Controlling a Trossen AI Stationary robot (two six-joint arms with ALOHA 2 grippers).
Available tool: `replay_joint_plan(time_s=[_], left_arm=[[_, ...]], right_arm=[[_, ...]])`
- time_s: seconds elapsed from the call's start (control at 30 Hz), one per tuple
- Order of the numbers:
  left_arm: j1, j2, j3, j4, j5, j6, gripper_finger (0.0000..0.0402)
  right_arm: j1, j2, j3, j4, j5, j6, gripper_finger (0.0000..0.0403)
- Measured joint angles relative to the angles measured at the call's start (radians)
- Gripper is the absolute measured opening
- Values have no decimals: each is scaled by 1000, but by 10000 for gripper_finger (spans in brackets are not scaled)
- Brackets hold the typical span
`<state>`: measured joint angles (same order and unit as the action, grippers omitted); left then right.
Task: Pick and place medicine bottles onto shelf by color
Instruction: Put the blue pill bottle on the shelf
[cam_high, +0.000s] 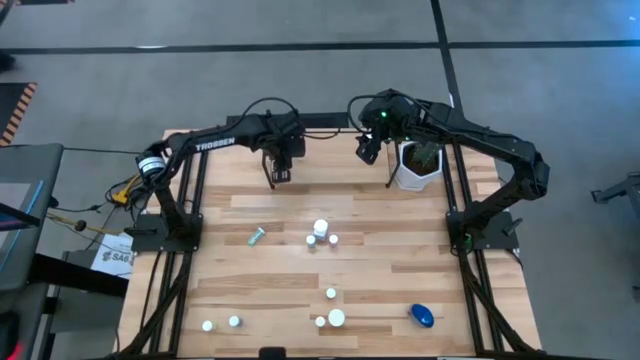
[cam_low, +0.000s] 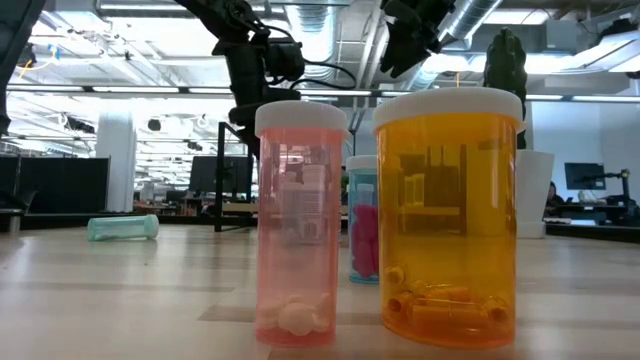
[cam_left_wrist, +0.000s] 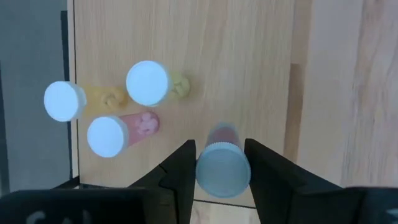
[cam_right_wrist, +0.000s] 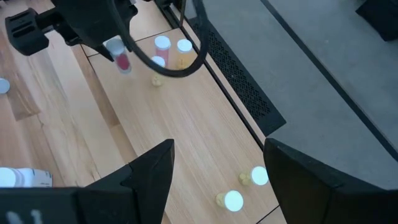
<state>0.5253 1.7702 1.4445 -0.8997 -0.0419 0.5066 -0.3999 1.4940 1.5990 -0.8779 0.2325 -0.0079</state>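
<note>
Medicine bottle (cam_left_wrist: 222, 169) with pale cap and red pills: clamped upright between the left fingers (cam_left_wrist: 180, 171), which are closed tight on its cap. Held over the shelf (cam_left_wrist: 249, 62) at the desk's 12 o'clock edge. Cannot tell whether its base touches the board.

Left gripper (cam_high: 280, 172): toward 11 o'clock on the desk (cam_high: 380, 270), pointing down.

Already standing on the shelf board near the held one: three white-capped bottles close together, one pink (cam_left_wrist: 107, 135), one yellow (cam_left_wrist: 148, 83), one orange (cam_left_wrist: 64, 101). Farther along the board, two more yellow ones (cam_right_wrist: 233, 200).

Right gripper (cam_high: 368, 150): hanging toward 12 o'clock, just beside a white plant pot (cam_high: 418, 165), fingers (cam_right_wrist: 155, 171) spread wide with nothing between them.

Spread over the desk: a teal bottle (cam_high: 256, 236) lying on its side toward 9 o'clock, a small white-capped cluster (cam_high: 320, 232) near the centre, more white caps (cam_high: 336, 318) toward 6 o'clock, a pair (cam_high: 208, 325) toward 7 o'clock, a small blue oval object toward 5 o'clock.

Seen up close at desk level: a pink bottle (cam_low: 300, 220) and an orange bottle (cam_low: 450, 210), upright, side by side.
</note>
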Motion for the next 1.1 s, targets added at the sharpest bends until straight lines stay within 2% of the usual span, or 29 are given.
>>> replay_joint_plan(time_s=[0.23, 0.47, 1.1], left_arm=[[18, 23, -2, -13, 20, 57, 112], [25, 63, 28, -1, -11, 87, 112], [86, 64, 33, -12, 14, 133, 112]], right_arm=[[0, 0, 0, 0, 0, 0, 270], [0, 0, 0, 0, 0, 0, 270], [0, 0, 0, 0, 0, 0, 270]])
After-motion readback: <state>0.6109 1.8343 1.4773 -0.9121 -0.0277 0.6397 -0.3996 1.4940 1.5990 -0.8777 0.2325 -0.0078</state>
